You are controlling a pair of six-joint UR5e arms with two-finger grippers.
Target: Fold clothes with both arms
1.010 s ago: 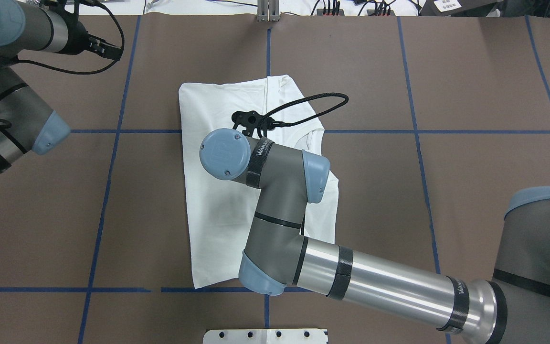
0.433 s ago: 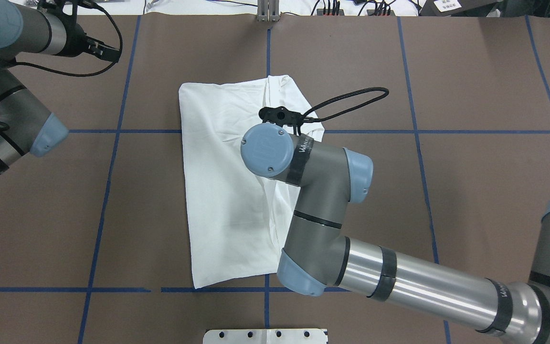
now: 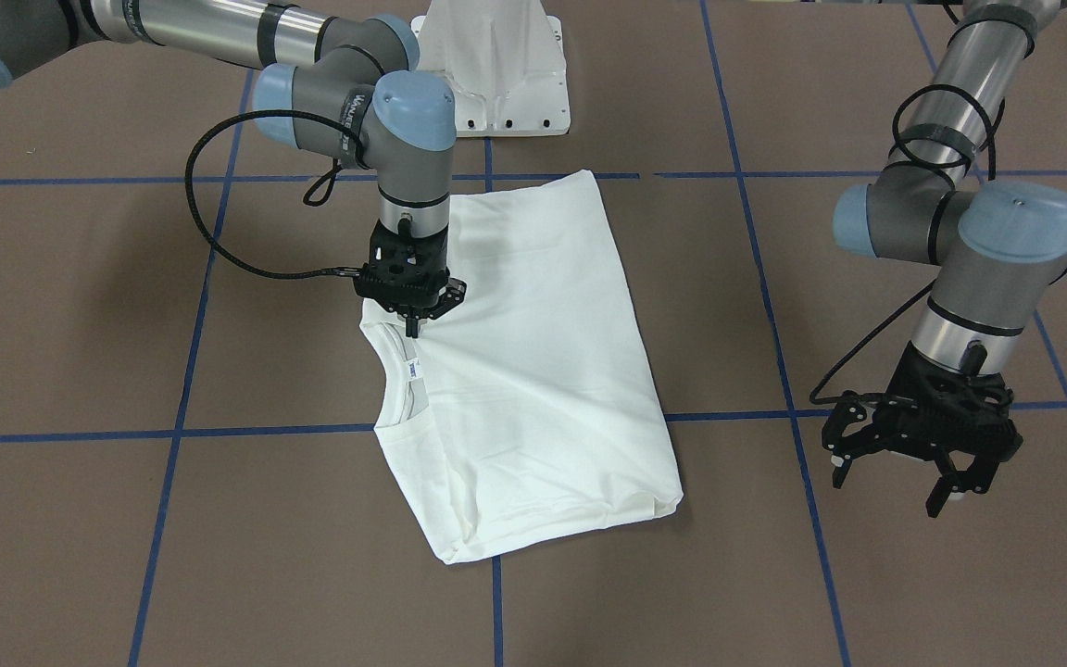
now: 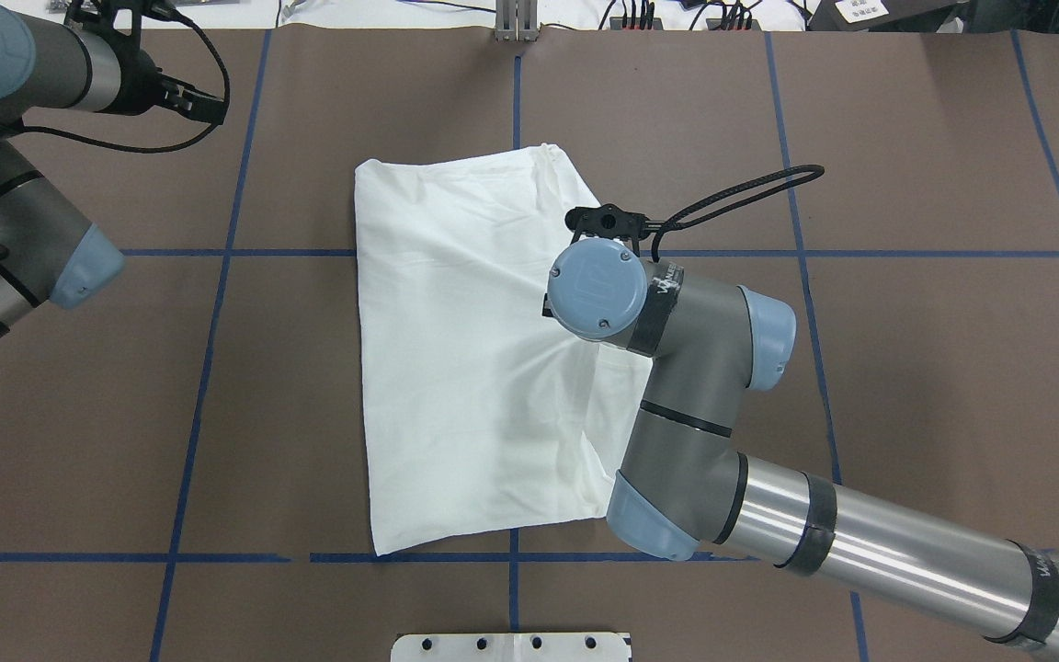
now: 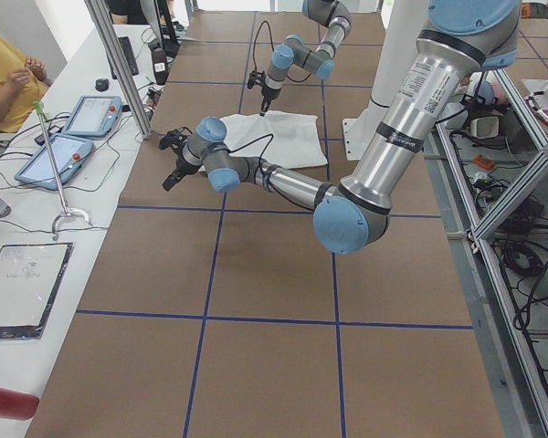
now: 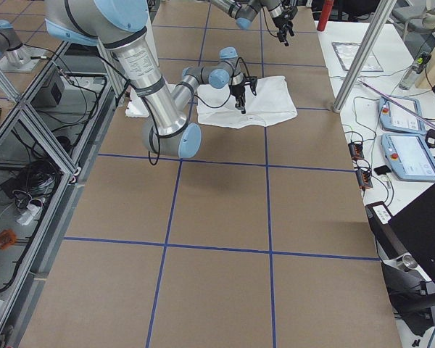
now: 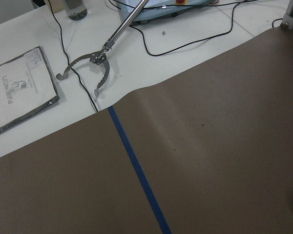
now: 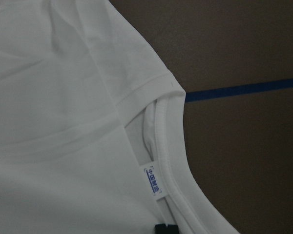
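Since a second ago my right arm has swung from over the middle of the shirt toward the worktop's right edge. Its wrist now sits over the shirt's right side, and its looped cable trails further right too. The shirt's far left corner has slid slightly rightward with it. The collar, which the overhead camera saw before, is now hidden under the wrist. My left arm has barely shifted.

The right tool points straight down, its fingers pressed together on a pinch of the shirt just beside the collar. Creases run out from that pinch across the cloth. The label shows inside the collar. The left tool hangs spread, gripping nothing, above the worktop toward its far left corner, well apart from the shirt.

The shirt lies folded at the middle of the worktop, collar on its right side. Its left edge runs straight, and its near left corner reaches the blue tape line. The right arm's elbow overhangs the near right corner. Broad brown worktop stretches from the shirt to the left and right edges, and the white base sits at the near edge.
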